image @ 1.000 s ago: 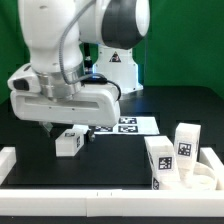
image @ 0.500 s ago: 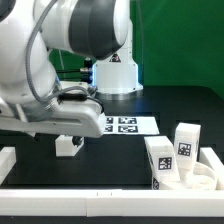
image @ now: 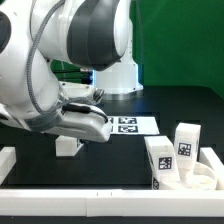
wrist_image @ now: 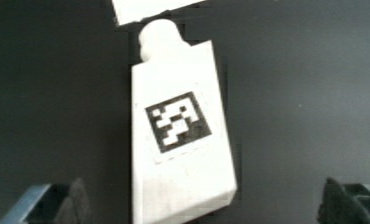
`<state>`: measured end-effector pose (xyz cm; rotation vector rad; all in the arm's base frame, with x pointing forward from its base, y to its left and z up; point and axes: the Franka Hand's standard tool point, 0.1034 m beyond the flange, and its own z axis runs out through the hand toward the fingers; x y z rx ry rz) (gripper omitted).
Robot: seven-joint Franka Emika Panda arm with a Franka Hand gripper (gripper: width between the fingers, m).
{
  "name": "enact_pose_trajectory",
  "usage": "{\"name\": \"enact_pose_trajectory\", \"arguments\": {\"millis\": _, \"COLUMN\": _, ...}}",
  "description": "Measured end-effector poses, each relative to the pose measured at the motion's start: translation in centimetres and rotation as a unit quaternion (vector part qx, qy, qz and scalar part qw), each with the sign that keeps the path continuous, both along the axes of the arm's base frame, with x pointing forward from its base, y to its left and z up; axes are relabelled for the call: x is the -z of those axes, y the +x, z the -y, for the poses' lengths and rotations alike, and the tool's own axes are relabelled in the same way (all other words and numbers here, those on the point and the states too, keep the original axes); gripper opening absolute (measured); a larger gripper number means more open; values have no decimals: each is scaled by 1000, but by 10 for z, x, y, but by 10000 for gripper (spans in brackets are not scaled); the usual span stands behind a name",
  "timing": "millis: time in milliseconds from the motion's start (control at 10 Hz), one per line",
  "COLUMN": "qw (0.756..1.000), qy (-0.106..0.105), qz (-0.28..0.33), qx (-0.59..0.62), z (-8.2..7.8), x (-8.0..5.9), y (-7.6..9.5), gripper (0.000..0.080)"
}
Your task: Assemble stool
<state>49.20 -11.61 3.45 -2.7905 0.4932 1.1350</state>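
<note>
The wrist view looks down on one chunky white plastic block leg (wrist_image: 182, 150) lying flat on the black table (wrist_image: 306, 100); its rounded peg end (wrist_image: 155, 36) points away from the gripper (wrist_image: 203, 203), and a black-and-white square tag (wrist_image: 178, 122) faces the camera; the two dark fingertips (wrist_image: 50, 203) stand wide apart, one on either side of the leg's blunt end, with bare table between each of them and the plastic, so the jaws are spread and hold nothing; beyond the peg a white corner (wrist_image: 164, 8) shows, cropped too much to name.

The exterior view gives none of that; the bulky white robot arm (image: 70, 60) fills the exterior view's left and covers the fingers, and only part of the lying leg (image: 67, 146) shows beneath it, near the flat white marker board (image: 128, 125); what this view adds is the rest of the kit, well apart toward the exterior view's right: an upright white tagged leg (image: 158, 158), a second upright leg (image: 186, 142) behind it, and the round white disc seat (image: 203, 178) beneath them, all in the corner made by the long white border rails (image: 100, 192).
</note>
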Motion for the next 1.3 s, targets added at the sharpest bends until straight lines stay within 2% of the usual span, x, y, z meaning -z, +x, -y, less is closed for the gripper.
{"name": "enact_pose_trajectory", "arguments": {"millis": 300, "qw": 1000, "qy": 0, "qz": -1, "qx": 2, "z": 1, "x": 1, "y": -1, "gripper": 649}}
{"name": "enact_pose_trajectory", "arguments": {"millis": 500, "qw": 998, "qy": 11, "qz": -61, "qx": 28, "z": 0, "x": 10, "y": -25, "gripper": 649}}
{"name": "enact_pose_trajectory", "arguments": {"millis": 800, "qw": 998, "qy": 9, "qz": -61, "qx": 30, "z": 2, "x": 18, "y": -30, "gripper": 649}}
{"name": "enact_pose_trajectory", "arguments": {"millis": 1000, "qw": 998, "qy": 9, "qz": -61, "qx": 31, "z": 3, "x": 17, "y": -30, "gripper": 649}}
{"name": "enact_pose_trajectory", "arguments": {"millis": 1100, "qw": 998, "qy": 9, "qz": -61, "qx": 31, "z": 3, "x": 17, "y": -30, "gripper": 519}}
{"name": "enact_pose_trajectory", "arguments": {"millis": 1200, "qw": 998, "qy": 9, "qz": -61, "qx": 31, "z": 3, "x": 17, "y": -30, "gripper": 519}}
{"name": "enact_pose_trajectory", "arguments": {"millis": 1300, "qw": 998, "qy": 7, "qz": -57, "qx": 31, "z": 4, "x": 17, "y": -29, "gripper": 377}}
